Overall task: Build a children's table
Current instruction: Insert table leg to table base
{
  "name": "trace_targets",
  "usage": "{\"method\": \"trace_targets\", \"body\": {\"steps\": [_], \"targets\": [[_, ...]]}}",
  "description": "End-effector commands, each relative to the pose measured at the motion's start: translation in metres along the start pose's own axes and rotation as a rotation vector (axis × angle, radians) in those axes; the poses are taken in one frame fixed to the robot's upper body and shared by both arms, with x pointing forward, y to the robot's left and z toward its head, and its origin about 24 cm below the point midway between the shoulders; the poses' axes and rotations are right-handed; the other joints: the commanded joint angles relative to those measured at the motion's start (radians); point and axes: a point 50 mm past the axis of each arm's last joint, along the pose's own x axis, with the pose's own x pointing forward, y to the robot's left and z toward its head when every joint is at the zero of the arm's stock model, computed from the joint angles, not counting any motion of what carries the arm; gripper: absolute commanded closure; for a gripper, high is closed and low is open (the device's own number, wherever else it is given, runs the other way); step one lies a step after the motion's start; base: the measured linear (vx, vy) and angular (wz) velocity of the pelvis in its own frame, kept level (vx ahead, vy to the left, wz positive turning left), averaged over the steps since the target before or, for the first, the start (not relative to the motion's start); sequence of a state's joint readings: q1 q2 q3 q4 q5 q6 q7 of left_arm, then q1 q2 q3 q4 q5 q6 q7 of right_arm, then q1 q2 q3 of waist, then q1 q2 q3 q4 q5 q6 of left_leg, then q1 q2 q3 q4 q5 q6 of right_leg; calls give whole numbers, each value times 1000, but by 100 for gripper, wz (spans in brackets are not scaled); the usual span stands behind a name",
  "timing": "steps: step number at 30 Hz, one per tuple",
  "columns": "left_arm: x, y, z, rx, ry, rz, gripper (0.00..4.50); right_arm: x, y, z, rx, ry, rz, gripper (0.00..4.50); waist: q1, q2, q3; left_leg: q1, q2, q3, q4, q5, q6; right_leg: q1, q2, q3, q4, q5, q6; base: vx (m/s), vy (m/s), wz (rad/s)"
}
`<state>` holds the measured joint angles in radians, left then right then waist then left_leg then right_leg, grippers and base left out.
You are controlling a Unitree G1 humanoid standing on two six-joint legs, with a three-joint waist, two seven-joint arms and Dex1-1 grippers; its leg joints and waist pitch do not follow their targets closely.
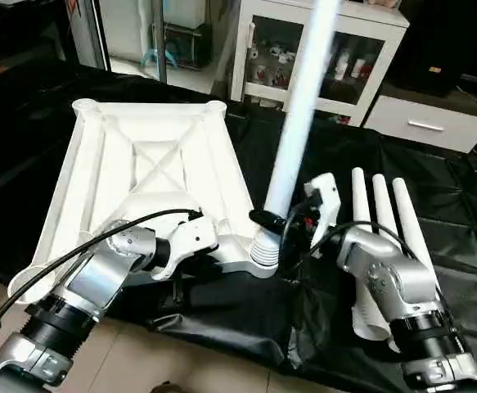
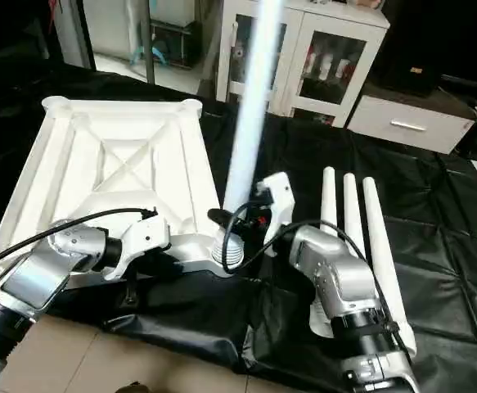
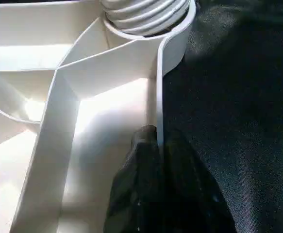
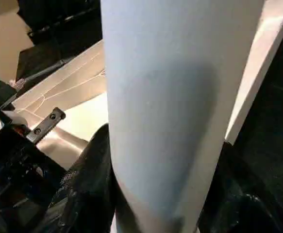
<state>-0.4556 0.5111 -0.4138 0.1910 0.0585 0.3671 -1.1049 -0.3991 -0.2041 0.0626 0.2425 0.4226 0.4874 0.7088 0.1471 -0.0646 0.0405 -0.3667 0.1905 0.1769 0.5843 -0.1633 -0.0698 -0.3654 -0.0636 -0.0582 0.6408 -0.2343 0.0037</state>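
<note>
Nearest the robot, the left gripper (image 1: pixel 208 240) is clenched on the near rim wall of the children's table top (image 1: pixel 152 164), which lies upside down with its ribbed underside up. In the left wrist view one black finger (image 3: pixel 141 160) sits inside the rim and the other outside it. That pinch on a thin wall is the left gripper's only hold on the panel. If it slips, the panel could slide on the black cover (image 1: pixel 361 164) of the tabletop that carries everything.

Just beside those fingers, the right gripper (image 1: pixel 277 219) is grasping the upright leg (image 1: pixel 299 106) low down, a little above its ribbed end (image 1: pixel 264 250), which sits in the near corner socket. The right wrist view shows a finger (image 4: pixel 90 179) on each side of the tube. The leg leans slightly, so I judge cross-seating the main risk: pushed or turned while off-axis, the ribbed end could jam or pop out, and the long tube above the fingers would lever over.

Beyond the right fingers, three spare legs (image 1: pixel 377 213) lie side by side on the cover, close to the right forearm. A wide swing of that arm could roll them away.
</note>
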Motion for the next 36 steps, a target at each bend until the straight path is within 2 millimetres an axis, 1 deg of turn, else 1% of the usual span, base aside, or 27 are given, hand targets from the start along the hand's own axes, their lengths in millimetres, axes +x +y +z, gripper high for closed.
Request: {"method": "trace_targets", "body": {"steps": [1, 2, 3, 4, 6, 7, 8, 9, 10, 11, 13, 15, 16, 17, 18, 19, 22, 23, 25, 26, 27, 30, 32, 33, 34, 35, 36], "targets": [[15, -13, -11, -24, 31, -64, 450, -12, -11, -6, 12, -44, -92, 265, -5, 16, -42, 28, 51, -22, -88, -361, -69, 2, -97, 55, -100, -274, -152, 0, 0, 0], [14, -13, -10, -23, 30, -61, 450, -14, -10, -8, 11, -61, -94, 265, -5, 15, -42, 27, 51, -24, -89, -370, -69, 4, -98, 54, -102, -288, -149, 0, 0, 0], [14, -13, -10, -23, 30, -59, 450, -15, -10, -9, 9, -70, -94, 265, -5, 13, -41, 27, 51, -25, -89, -375, -67, 3, -97, 54, -103, -297, -146, 0, 0, 0], [14, -12, -10, -23, 30, -58, 450, -16, -10, -10, 2, -69, -95, 265, -6, 14, -41, 27, 51, -26, -90, -376, -67, 4, -97, 54, -103, -301, -146, 0, 0, 0], [14, -11, -11, -23, 31, -54, 450, -20, -6, -21, -32, -69, -101, 265, -4, 16, -40, 30, 53, -25, -91, -393, -68, -2, -97, 55, -107, -313, -140, 0, 0, 0], [14, -11, -11, -23, 31, -54, 450, -20, -6, -21, -32, -69, -101, 265, -3, 16, -39, 31, 52, -25, -91, -403, -69, -3, -97, 55, -108, -323, -140, 0, 0, 0], [14, -11, -11, -23, 31, -52, 450, -22, -4, -25, -38, -74, -97, 265, -4, 15, -39, 31, 52, -27, -93, -411, -68, -1, -97, 54, -109, -334, -138, 0, 0, 0], [14, -10, -11, -23, 31, -50, 450, -23, -2, -29, -41, -90, -96, 265, -2, 27, -40, 34, 52, -28, -93, -419, -71, -4, -97, 56, -110, -333, -138, 0, 0, 0], [14, -10, -11, -23, 31, -50, 450, -23, -2, -29, -41, -90, -96, 265, -4, 21, -38, 37, 52, -27, -94, -433, -69, -5, -97, 55, -114, -336, -138, 0, 0, 0], [14, -9, -10, -22, 31, -48, 450, -24, -1, -31, -45, -104, -100, 265, -5, 19, -40, 33, 52, -28, -97, -423, -66, 1, -96, 54, -112, -324, -139, 0, 0, 0], [13, -9, -10, -22, 30, -45, 450, -25, 0, -33, -55, -124, -109, 265, -5, 22, -40, 32, 53, -28, -98, -422, -64, -1, -96, 55, -113, -309, -141, 0, 0, 0], [13, -8, -10, -21, 30, -42, 450, -26, 1, -35, -72, -146, -118, 265, -4, 21, -40, 31, 52, -28, -98, -427, -62, 0, -98, 55, -114, -317, -142, 0, 0, 0], [13, -8, -10, -20, 30, -40, 450, -26, 2, -36, -83, -160, -119, 265, -4, 20, -39, 31, 52, -28, -99, -428, -59, -1, -99, 56, -116, -333, -139, 0, 0, 0], [13, -8, -10, -20, 30, -40, 450, -27, 3, -37, -87, -163, -118, 265, -4, 23, -38, 32, 52, -29, -99, -435, -58, -2, -99, 56, -118, -348, -138, 0, 0, 0], [13, -7, -10, -19, 30, -39, 450, -27, 4, -38, -102, -163, -113, 265, -5, 22, -38, 31, 52, -30, -100, -436, -58, 0, -99, 56, -118, -353, -137, 0, 0, 0], [13, -7, -10, -19, 30, -38, 450, -27, 5, -38, -107, -161, -112, 265, -4, 24, -36, 33, 53, -30, -101, -447, -59, -4, -99, 56, -121, -369, -134, 0, 0, 0], [13, -7, -9, -18, 29, -36, 450, -28, 7, -42, -122, -147, -103, 266, -5, 25, -37, 33, 54, -31, -102, -454, -60, -4, -98, 57, -120, -368, -134, 0, 0, 0], [13, -7, -9, -19, 29, -36, 450, -29, 7, -44, -136, -125, -96, 266, -6, 22, -36, 31, 54, -31, -103, -451, -58, -2, -97, 57, -119, -354, -136, 0, 0, 0], [13, -7, -10, -19, 30, -37, 450, -28, 8, -47, -147, -94, -88, 266, -5, 23, -37, 31, 54, -30, -103, -443, -56, -2, -97, 57, -119, -350, -136, 0, 0, 0], [12, -7, -10, -20, 30, -38, 450, -27, 8, -49, -157, -60, -81, 266, -5, 23, -35, 29, 53, -30, -104, -440, -55, -2, -96, 57, -119, -353, -132, 0, 0, 0], [12, -7, -10, -20, 30, -38, 450, -26, 8, -50, -165, -41, -76, 266, -5, 20, -35, 29, 53, -30, -104, -439, -55, -1, -96, 57, -120, -361, -129, 0, 0, 0], [13, -8, -10, -20, 30, -39, 450, -24, 9, -53, -194, 27, -43, 266, -5, 21, -33, 32, 53, -31, -104, -456, -57, -5, -100, 58, -125, -410, -119, 0, 0, 0], [13, -8, -10, -20, 31, -40, 450, -23, 8, -53, -203, 56, -37, 266, -6, 17, -33, 32, 54, -32, -104, -463, -57, -6, -101, 58, -127, -422, -114, 0, 0, 0], [13, -8, -10, -21, 30, -40, 450, -22, 8, -53, -210, 70, -32, 266, -7, 19, -34, 31, 54, -34, -106, -467, -59, -5, -99, 57, -126, -420, -115, 0, 0, 0], [13, -8, -10, -22, 30, -40, 450, -20, 7, -53, -201, 85, -29, 266, -7, 19, -34, 31, 54, -33, -106, -467, -60, -5, -99, 57, -126, -415, -114, 0, 0, 0], [13, -9, -10, -22, 30, -40, 450, -19, 7, -52, -197, 100, -29, 266, -10, 12, -35, 31, 54, -33, -106, -463, -57, -4, -98, 57, -125, -406, -117, 0, 0, 0], [13, -9, -10, -23, 30, -40, 450, -19, 6, -52, -193, 109, -29, 266, -8, 16, -35, 32, 54, -32, -106, -456, -56, -5, -99, 58, -125, -396, -118, 0, 0, 0]]}}
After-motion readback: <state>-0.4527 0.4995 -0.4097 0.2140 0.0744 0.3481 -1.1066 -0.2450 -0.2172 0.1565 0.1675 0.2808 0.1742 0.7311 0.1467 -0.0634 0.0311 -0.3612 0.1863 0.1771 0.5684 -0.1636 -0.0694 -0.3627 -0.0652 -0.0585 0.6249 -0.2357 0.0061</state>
